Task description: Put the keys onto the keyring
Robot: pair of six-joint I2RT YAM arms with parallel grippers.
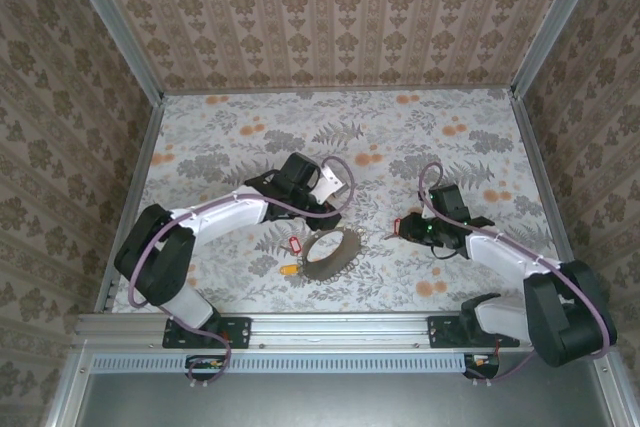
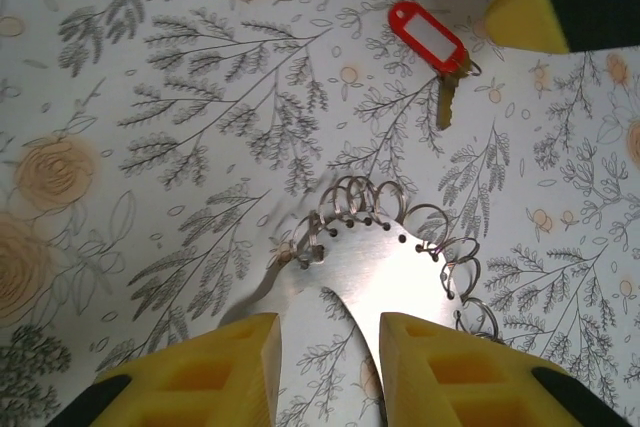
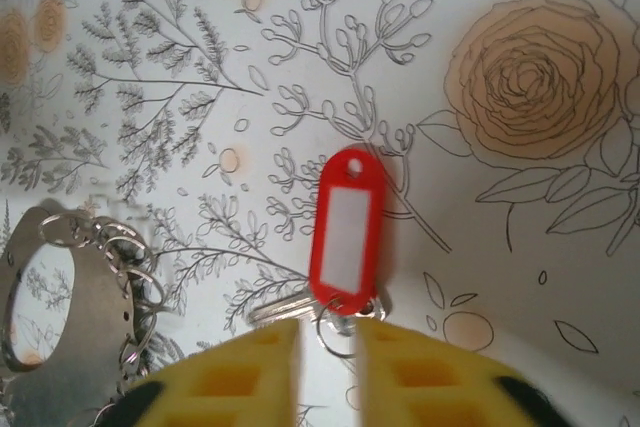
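At worktop point(image 1: 480, 147) centre, keyring point(image 1: 330, 252); one key point(image 1: 293, 245) at its 9 o'clock; other key point(image 3: 345, 237) at 3 by right gripper point(image 3: 330, 334), narrowly parted like left gripper point(image 2: 330, 327).

a red key point(image 1: 294, 245) lies just beside the keyring point(image 1: 332, 238).

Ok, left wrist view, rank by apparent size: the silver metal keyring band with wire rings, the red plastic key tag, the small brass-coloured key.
Largest: silver metal keyring band, nearest the camera.
Then: red plastic key tag.
Smallest: brass-coloured key.
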